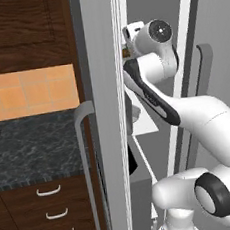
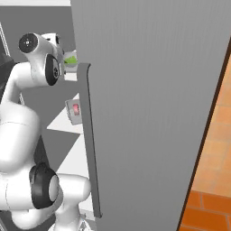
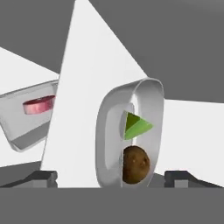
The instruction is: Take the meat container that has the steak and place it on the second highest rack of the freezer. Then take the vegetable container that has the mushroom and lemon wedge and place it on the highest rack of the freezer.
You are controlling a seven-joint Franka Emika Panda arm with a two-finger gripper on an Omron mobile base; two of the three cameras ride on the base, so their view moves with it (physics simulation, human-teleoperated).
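Vegetable container (image 3: 131,135), holding the lemon wedge (image 3: 136,126) and mushroom (image 3: 135,164), rested on a white shelf (image 3: 87,87) inside the freezer (image 1: 101,63). Claw (image 3: 113,177) stood released, fingertips apart on either side of it. Steak (image 3: 38,105) sat in its meat container (image 3: 26,127) on the shelf beyond.

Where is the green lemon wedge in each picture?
Left base view: hidden behind the freezer door and the arm.
Right base view: the lemon wedge peeks out at upper left, between the robot's hand and the door's grey handle.
Hand view: middle, inside the clear container, above the mushroom.
Shared landmark: the white freezer shelf.
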